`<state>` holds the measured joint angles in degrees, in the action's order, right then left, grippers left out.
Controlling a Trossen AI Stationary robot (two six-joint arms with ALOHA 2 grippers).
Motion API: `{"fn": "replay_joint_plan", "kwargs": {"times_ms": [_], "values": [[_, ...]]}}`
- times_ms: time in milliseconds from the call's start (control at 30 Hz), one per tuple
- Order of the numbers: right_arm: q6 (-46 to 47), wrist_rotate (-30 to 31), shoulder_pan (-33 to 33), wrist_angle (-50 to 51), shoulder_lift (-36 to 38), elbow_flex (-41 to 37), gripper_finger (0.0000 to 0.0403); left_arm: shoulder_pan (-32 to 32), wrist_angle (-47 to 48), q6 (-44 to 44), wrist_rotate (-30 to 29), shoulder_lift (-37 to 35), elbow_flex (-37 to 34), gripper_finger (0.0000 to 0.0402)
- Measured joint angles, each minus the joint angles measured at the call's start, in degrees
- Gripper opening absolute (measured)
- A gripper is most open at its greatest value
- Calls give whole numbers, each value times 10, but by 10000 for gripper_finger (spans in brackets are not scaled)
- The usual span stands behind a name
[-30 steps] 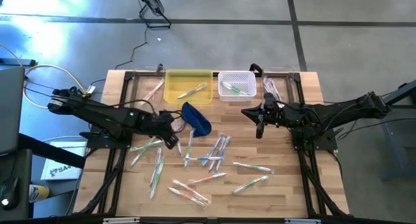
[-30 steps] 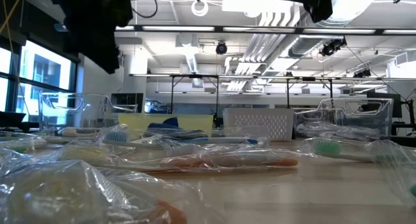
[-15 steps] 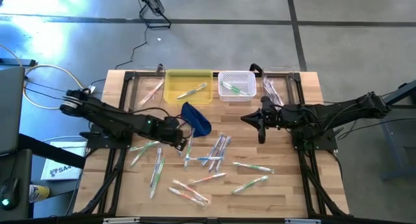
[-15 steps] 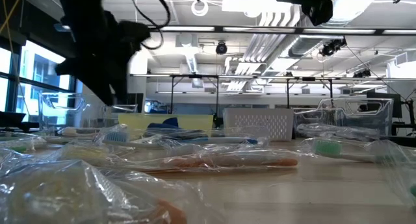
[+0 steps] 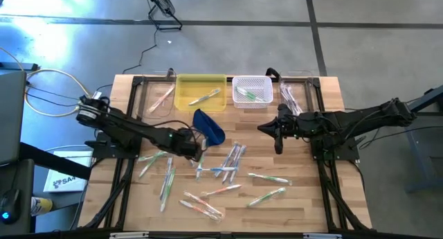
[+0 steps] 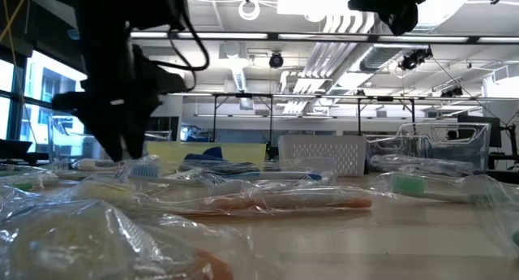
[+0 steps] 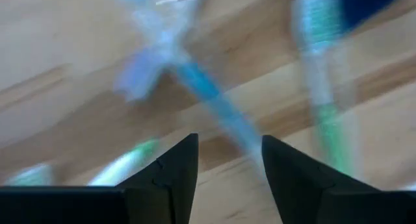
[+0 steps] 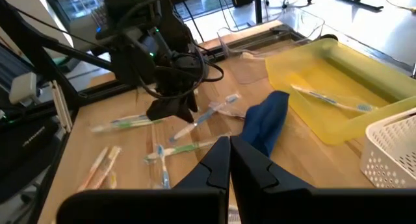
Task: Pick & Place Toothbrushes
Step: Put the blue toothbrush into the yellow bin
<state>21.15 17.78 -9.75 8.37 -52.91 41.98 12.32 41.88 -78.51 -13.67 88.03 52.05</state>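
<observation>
High view: the left gripper (image 5: 199,148) hangs low over thin wrapped toothbrushes (image 5: 228,171) scattered on the wooden table (image 5: 304,190), beside a dark blue pouch (image 5: 210,125).

Left wrist view: fingers spread, straddling a blue-handled toothbrush (image 7: 211,97) — best to centre on it before closing.

Right wrist view: the right gripper (image 8: 230,160) waits raised, pressed together.

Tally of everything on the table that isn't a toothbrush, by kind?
Yellow tray: 1
White basket: 1
Clear bin: 2, the other at the far right end
Blue pouch: 1
Total: 5
</observation>
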Motion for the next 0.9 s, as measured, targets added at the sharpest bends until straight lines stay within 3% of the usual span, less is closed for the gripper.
{"fn": "replay_joint_plan", "kwargs": {"times_ms": [500, 900], "values": [[0, 0, 0, 21, 0, 0, 4, 0, -63, -2, -5, 44, 1, 164], [0, 2, 0, 26, 0, 0, 4, 0, -58, 2, -5, 44, 0, 164]]}}
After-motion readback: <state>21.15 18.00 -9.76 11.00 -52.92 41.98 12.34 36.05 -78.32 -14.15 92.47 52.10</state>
